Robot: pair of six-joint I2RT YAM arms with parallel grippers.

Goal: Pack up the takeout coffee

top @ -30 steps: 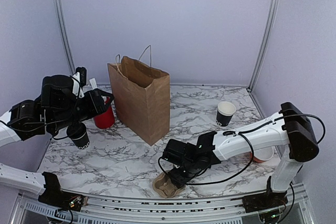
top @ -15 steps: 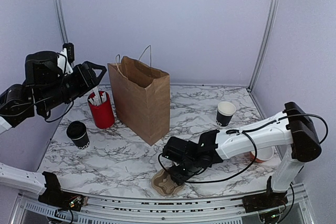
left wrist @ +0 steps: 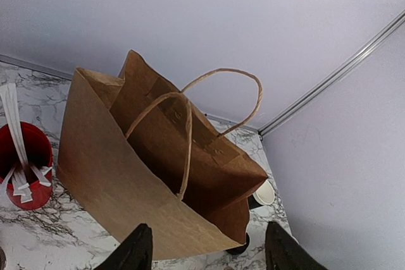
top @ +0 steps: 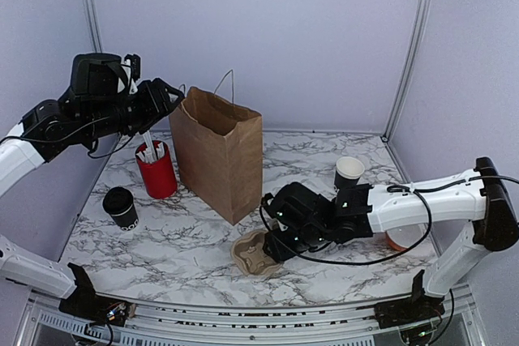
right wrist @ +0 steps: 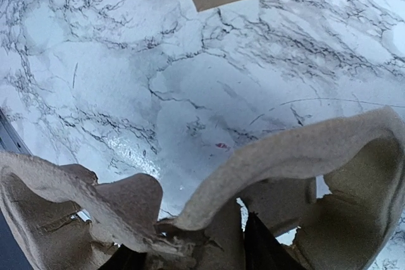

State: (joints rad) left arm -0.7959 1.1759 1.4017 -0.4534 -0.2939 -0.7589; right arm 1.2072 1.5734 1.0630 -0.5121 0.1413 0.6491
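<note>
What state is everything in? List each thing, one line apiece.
takeout coffee: upright, lid on, standing free
paper bag: upright, mouth open, handles up
red cup: upright, white sticks inside
open cup: upright, no lid
cup carrier: rim pinched by the right end effector
right end effector: part open around the cup carrier
left end effector: open, empty, raised near the paper bag
</note>
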